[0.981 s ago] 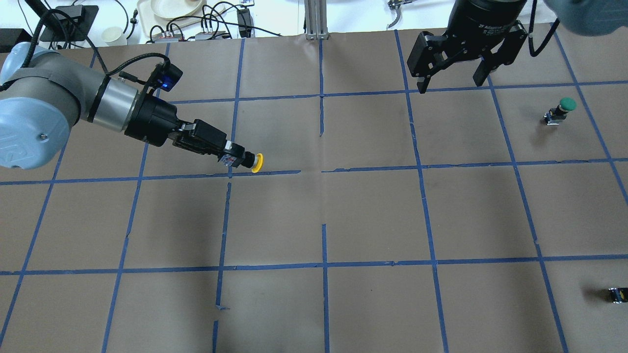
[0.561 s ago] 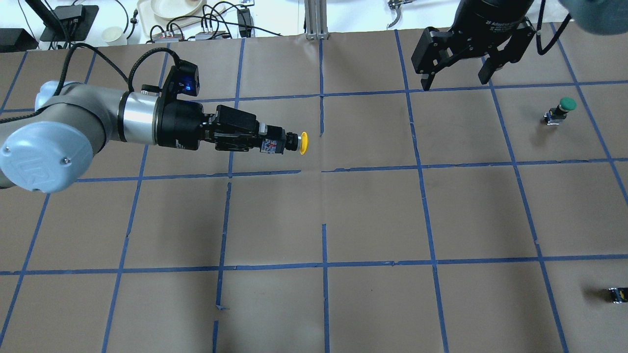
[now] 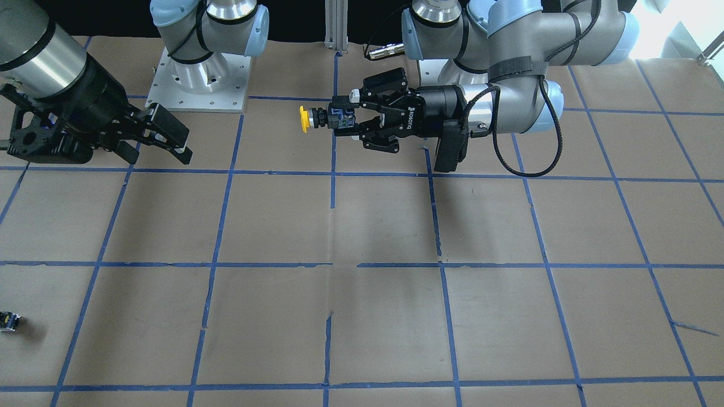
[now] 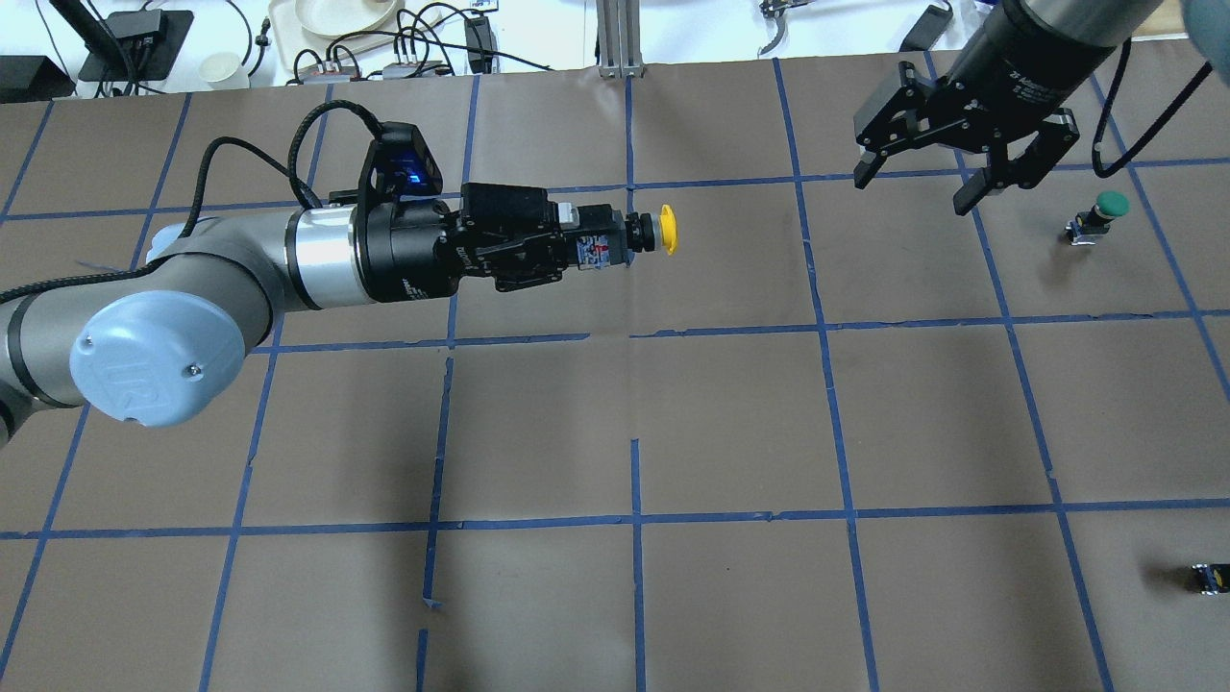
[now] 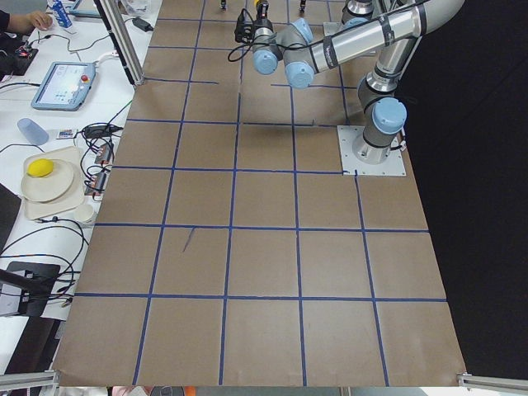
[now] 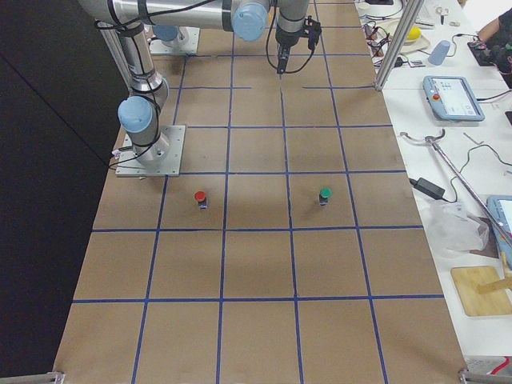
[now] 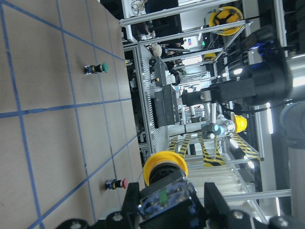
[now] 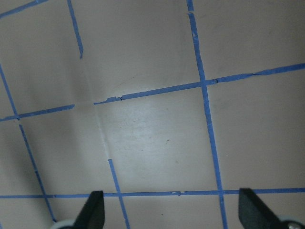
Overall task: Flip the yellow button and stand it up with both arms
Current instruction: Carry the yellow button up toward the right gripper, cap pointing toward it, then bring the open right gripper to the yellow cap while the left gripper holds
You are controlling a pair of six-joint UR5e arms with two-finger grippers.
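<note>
My left gripper [image 4: 601, 248] is shut on the black-and-grey switch body of the yellow button [image 4: 667, 231]. It holds the button sideways in the air above the table, with the cap pointing toward the table's middle. The front view shows the same grip [image 3: 342, 120], with the yellow cap [image 3: 304, 119] sticking out past the fingers. In the left wrist view the cap [image 7: 164, 164] sits just beyond the fingertips. My right gripper [image 4: 913, 192] is open and empty, up in the air at the far right, well apart from the button. It also shows in the front view [image 3: 155, 154] and the right wrist view [image 8: 174, 214].
A green-capped button [image 4: 1101, 211] stands at the far right, close to my right gripper. A red-capped button [image 6: 200, 197] stands near the robot's base. Its small black-grey body stands near the right edge. The brown table [image 4: 730, 423] carries a blue tape grid.
My left arm has swung to the right and toward the far side, carrying the yellow button about one grid square. My right gripper has shifted to the right and turned slightly, still open.
</note>
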